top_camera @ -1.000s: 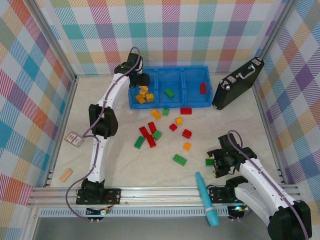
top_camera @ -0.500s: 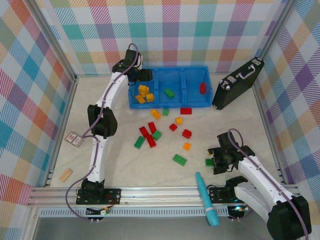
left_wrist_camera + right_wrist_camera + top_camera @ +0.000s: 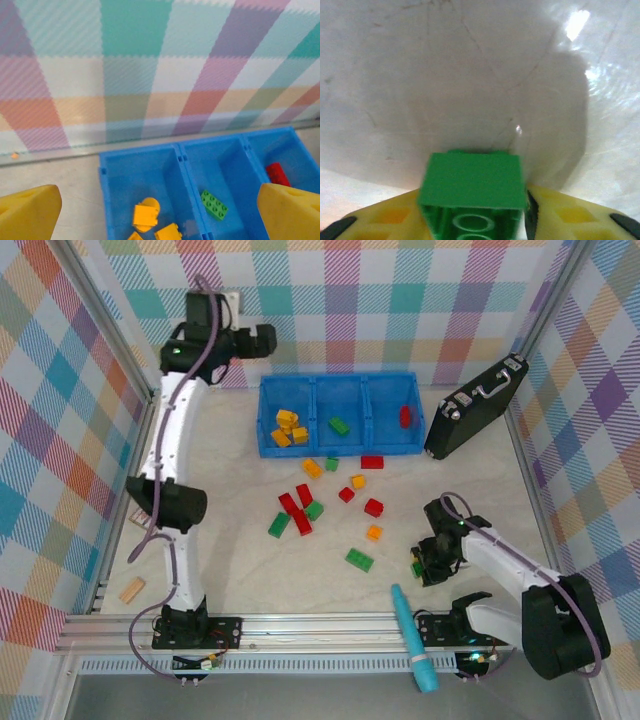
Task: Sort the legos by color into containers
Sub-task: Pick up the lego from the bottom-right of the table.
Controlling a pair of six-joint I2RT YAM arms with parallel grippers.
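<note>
The blue three-compartment tray [image 3: 340, 387] [image 3: 104, 162] stands at the back. It holds yellow legos [image 3: 288, 428] [image 3: 145, 214] on the left, a green one [image 3: 339, 426] [image 3: 214, 205] in the middle and a red one [image 3: 405, 417] [image 3: 276, 174] on the right. Several red, green and orange legos [image 3: 302, 508] lie loose in front of it. My left gripper [image 3: 266, 340] [image 3: 160, 212] hangs open, high above the tray's back left corner, and holds nothing. My right gripper [image 3: 421, 563] [image 3: 472, 220] sits low at the near right, shut on a green lego [image 3: 472, 182] [image 3: 418, 564].
A black case [image 3: 475, 420] leans by the right wall next to the tray. A teal tool [image 3: 412, 638] lies at the near edge left of my right arm. A tan wooden block [image 3: 131, 589] rests at the near left. Plaid walls close in three sides.
My left arm rose and swung back-left from over the tray's left compartment while its jaws opened wide. My right gripper closed on the green lego.
</note>
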